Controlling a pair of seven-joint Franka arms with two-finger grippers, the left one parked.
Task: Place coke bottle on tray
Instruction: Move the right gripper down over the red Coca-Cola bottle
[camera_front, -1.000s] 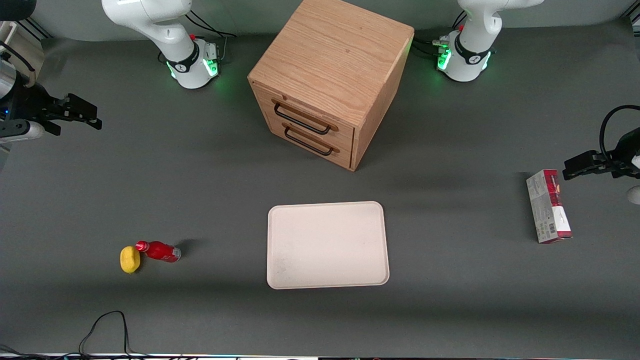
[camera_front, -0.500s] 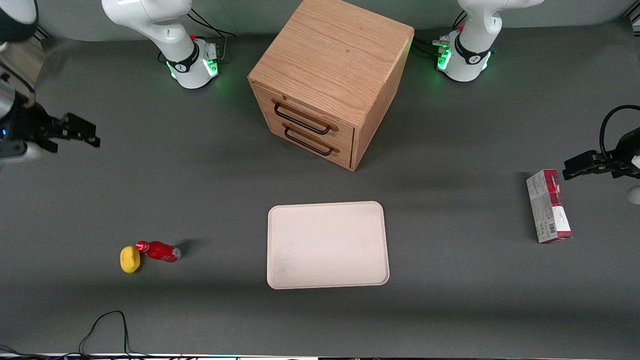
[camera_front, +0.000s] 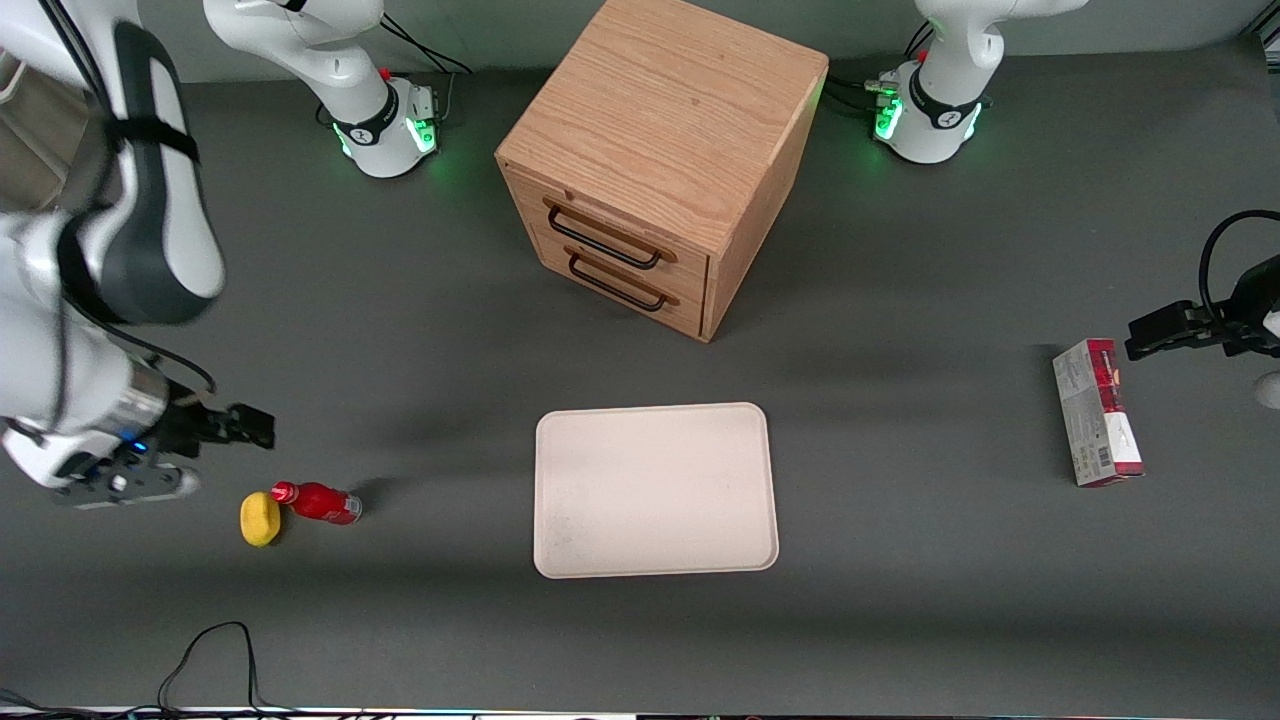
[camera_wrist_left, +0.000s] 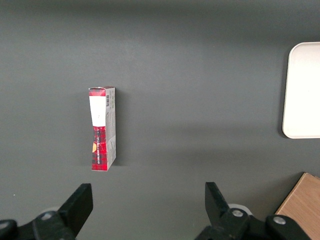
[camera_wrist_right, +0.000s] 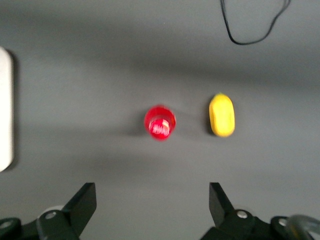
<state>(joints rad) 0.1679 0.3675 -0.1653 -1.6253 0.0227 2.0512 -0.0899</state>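
The coke bottle, small and red with a red cap, stands on the dark table toward the working arm's end, touching a yellow lemon-like lump. The right wrist view looks down on the bottle's cap, with the lump beside it. The off-white tray lies flat mid-table, nearer the front camera than the wooden cabinet; its edge shows in the right wrist view. My gripper hovers above the table, a little farther from the front camera than the bottle. It is open and empty.
A wooden two-drawer cabinet stands farther from the front camera than the tray. A red-and-white carton lies toward the parked arm's end. A black cable loops near the table's front edge, also in the right wrist view.
My right arm has swung in from the table's edge and come nearer the front camera, bringing the gripper close above the bottle and lump. Bottle, lump and tray have not moved.
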